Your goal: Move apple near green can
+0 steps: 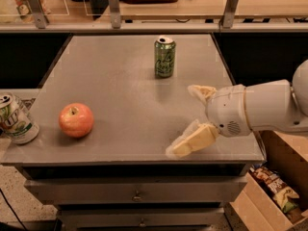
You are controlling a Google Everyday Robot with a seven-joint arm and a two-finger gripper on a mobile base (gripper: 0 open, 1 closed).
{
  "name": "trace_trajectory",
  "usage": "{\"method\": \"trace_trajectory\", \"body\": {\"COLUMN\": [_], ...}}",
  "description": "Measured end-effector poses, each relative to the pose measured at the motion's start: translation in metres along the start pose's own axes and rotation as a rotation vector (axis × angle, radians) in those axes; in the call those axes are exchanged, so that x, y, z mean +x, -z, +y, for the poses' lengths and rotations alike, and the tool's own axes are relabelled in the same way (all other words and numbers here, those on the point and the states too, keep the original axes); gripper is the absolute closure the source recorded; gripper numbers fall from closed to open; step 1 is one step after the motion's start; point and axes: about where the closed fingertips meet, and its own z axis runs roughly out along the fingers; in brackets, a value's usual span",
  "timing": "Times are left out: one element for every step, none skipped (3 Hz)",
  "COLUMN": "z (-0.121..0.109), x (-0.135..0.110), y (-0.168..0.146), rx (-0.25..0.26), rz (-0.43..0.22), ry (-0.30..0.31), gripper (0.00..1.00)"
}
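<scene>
The red-orange apple [76, 120] sits on the grey table [120, 81] near its front left. The slim olive-green can [164, 57] stands upright at the far middle of the table, well apart from the apple. My gripper [182, 120] hovers over the table's front right part, pointing left towards the apple and about a third of the table's width from it. Its two pale fingers [195, 139] are spread apart and hold nothing.
A white-and-green "UP" can [14, 119] stands at the left, on the table's front left corner. An open cardboard box [276, 186] with snack packets is on the floor at the right. A counter with railing posts [113, 6] runs behind the table. Drawers [137, 195] are below.
</scene>
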Motion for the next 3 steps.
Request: {"method": "trace_trajectory", "body": {"z": [0.018,0.018,0.022], "x": [-0.009,-0.009,-0.010], "y": [-0.033,-0.033,-0.045], "rx": [-0.029,-0.029,-0.011], "rz": [-0.117,-0.117,-0.104], "ry": [0.003,0.003,0.018], "gripper": [0.00,0.00,0.00]}}
